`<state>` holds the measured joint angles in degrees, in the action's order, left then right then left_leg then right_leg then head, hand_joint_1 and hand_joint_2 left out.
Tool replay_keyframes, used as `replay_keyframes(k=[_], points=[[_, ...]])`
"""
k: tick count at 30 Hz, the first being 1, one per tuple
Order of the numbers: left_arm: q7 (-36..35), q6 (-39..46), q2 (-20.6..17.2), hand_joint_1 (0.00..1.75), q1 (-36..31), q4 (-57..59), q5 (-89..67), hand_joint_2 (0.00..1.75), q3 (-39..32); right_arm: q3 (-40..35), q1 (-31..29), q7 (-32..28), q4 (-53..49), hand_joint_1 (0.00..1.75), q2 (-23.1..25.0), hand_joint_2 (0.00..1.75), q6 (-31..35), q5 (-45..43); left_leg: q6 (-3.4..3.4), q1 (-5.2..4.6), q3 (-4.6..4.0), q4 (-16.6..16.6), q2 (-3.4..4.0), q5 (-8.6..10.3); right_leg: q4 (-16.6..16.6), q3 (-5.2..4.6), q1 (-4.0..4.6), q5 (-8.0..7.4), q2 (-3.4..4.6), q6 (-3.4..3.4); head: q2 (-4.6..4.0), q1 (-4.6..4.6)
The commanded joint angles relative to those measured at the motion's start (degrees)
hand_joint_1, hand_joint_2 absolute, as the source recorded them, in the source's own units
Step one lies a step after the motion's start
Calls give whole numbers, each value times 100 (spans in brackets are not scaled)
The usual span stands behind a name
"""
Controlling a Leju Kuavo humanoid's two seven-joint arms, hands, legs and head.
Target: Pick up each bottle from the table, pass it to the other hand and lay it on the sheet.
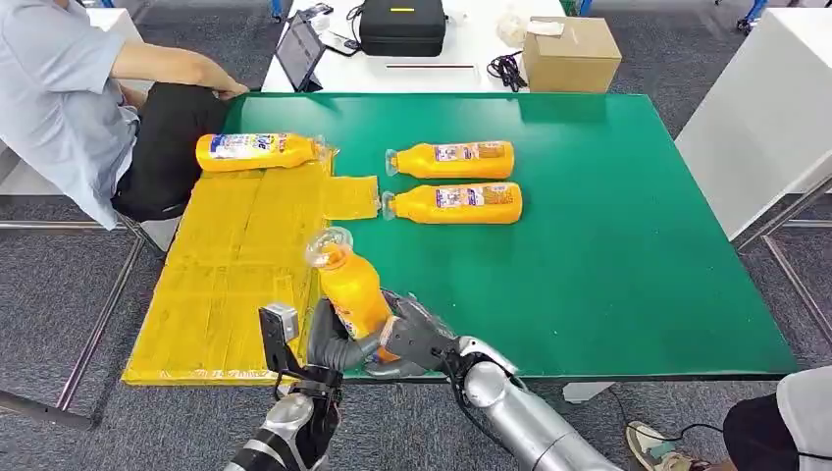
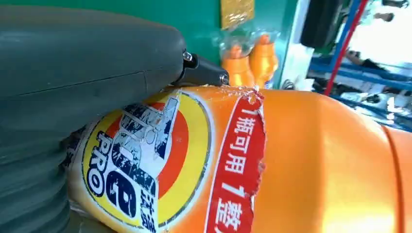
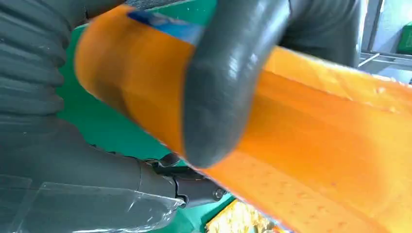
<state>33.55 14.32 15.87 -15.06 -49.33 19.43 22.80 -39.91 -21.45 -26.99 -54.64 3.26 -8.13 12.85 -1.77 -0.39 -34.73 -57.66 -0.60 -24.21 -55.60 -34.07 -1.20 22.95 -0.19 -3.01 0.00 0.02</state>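
- Handover is judged under way: the orange bottle (image 1: pixel 350 285) is gripped by the left hand, with the right hand (image 1: pixel 412 339) already open, above the table edge (image 1: pixel 687 368).
- Withdrawal of the right hand is called for next, then laying on the yellow sheet (image 1: pixel 231 265).

A cardboard box (image 1: pixel 571 54), black case (image 1: pixel 402 26) and tablet (image 1: pixel 299 52) sit on the white table (image 1: pixel 471 74).

held bottle (image 1: pixel 351 289): base hidden behind both hands, cap end cut off in left wrist view | left hand (image 1: pixel 329 345): fingers partly hidden behind the held bottle | right hand (image 1: pixel 417 339): blurred in right wrist view, grip unclear | person (image 1: pixel 69 98): cut off left of the tabletop (image 1: pixel 628 245)
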Motion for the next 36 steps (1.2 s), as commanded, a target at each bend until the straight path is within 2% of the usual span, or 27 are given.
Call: replay_keyframes(k=[1,12,15,16,17,24,25,26,27,28,32,34,36], points=[[-60,-96,-130,175,-287,4,63,175,-595,15,89,7,-155,0,-183,175,63,45,7,5,6,1,1,-2,2,7,5,2,-1,8,0,0],[-73,290,-187,175,-425,-120,204,175,-1195,245,-38,97,-405,0,-354,175,25,27,8,5,5,-3,5,-3,-2,5,5,2,3,10,0,-2],[183,1037,-367,175,-607,111,-512,175,-1049,384,56,99,-548,0,-377,175,77,32,7,3,3,-2,2,-2,-2,5,4,2,0,9,0,0],[290,1590,-480,175,-721,307,-1096,175,-878,415,119,91,-559,0,-397,175,82,39,13,9,11,-5,6,-7,-4,14,10,5,3,16,0,0],[382,2152,-587,161,-818,483,-1675,175,-712,421,160,52,-546,0,-414,175,67,52,10,6,9,-2,1,-4,-1,12,7,3,-1,13,0,0],[378,2089,-606,161,-837,498,-1708,175,-776,424,181,7,-512,0,-416,175,64,68,11,7,16,0,3,-7,1,18,8,7,1,13,0,0],[338,2568,-558,126,-874,649,-3278,175,-1177,443,160,-40,-444,0,-381,175,34,82,8,6,12,-1,4,-6,0,13,6,5,2,10,0,0],[169,2568,-555,155,-909,677,-3511,175,-1213,480,161,-61,-393,0,-354,175,36,91,10,7,16,0,5,-7,1,18,8,6,2,12,0,0],[134,2568,-636,175,-963,698,-3658,175,-1184,487,160,-79,-370,0,-343,175,27,103,10,7,15,0,8,-6,1,16,8,4,5,12,0,0],[34,2568,-691,175,-1022,644,-4385,175,-1343,503,142,-156,-322,0,-323,175,-29,115,9,6,11,0,5,-3,1,11,6,2,3,10,0,0],[-459,2479,-996,175,-1221,503,-5317,175,-1084,581,119,-230,-241,0,-254,175,-162,109,13,11,8,-5,11,-6,-4,10,11,2,9,16,0,0],[-741,2568,-1095,175,-1299,612,-6376,175,-1146,566,49,-271,-157,0,-216,175,-257,58,14,11,9,-4,16,-5,-3,9,11,1,11,16,0,0],[-898,2549,-1238,175,-1465,1112,-6713,175,-997,570,24,-318,-162,0,-205,175,-290,17,16,13,16,-4,16,-7,-3,15,13,4,10,18,0,-2]])
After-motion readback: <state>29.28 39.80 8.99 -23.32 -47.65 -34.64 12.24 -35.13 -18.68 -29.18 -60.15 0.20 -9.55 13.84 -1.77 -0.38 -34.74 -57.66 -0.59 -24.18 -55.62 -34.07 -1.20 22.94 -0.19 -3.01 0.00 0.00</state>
